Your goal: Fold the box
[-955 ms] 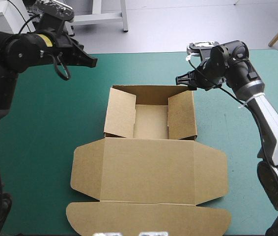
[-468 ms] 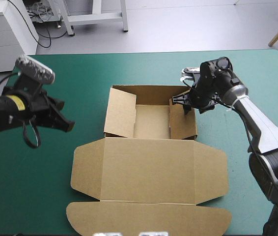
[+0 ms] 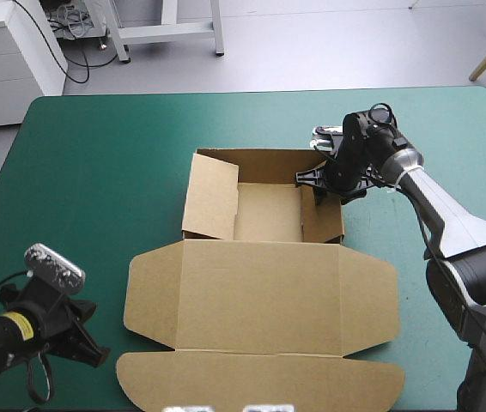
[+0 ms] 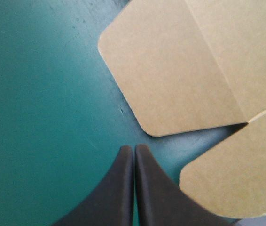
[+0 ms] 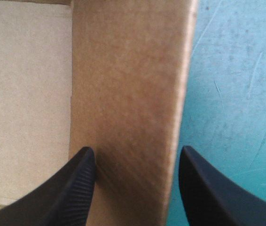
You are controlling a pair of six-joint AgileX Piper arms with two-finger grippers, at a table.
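The brown box (image 3: 260, 296) lies mid-table, its tray (image 3: 266, 213) toward the far edge with walls raised and its lid flat toward the near edge. My right gripper (image 3: 316, 182) is open and straddles the tray's right wall (image 5: 128, 84), one black finger (image 5: 76, 183) inside and the other outside over the cover. My left gripper (image 3: 97, 354) sits low at the near left corner, shut and holding nothing. Its tips (image 4: 134, 149) point at the gap between the lid's rounded left flap (image 4: 170, 80) and the front flap (image 4: 236, 179), just short of the board.
The teal-green cover (image 3: 88, 172) shows wide on the left of the box and along the far edge. The near edge of the table runs close behind my left gripper. The lid's front flap (image 3: 260, 382) reaches almost to that edge.
My left arm swung from the far left down to the near left corner. My right gripper came down onto the tray's right wall and now straddles it.
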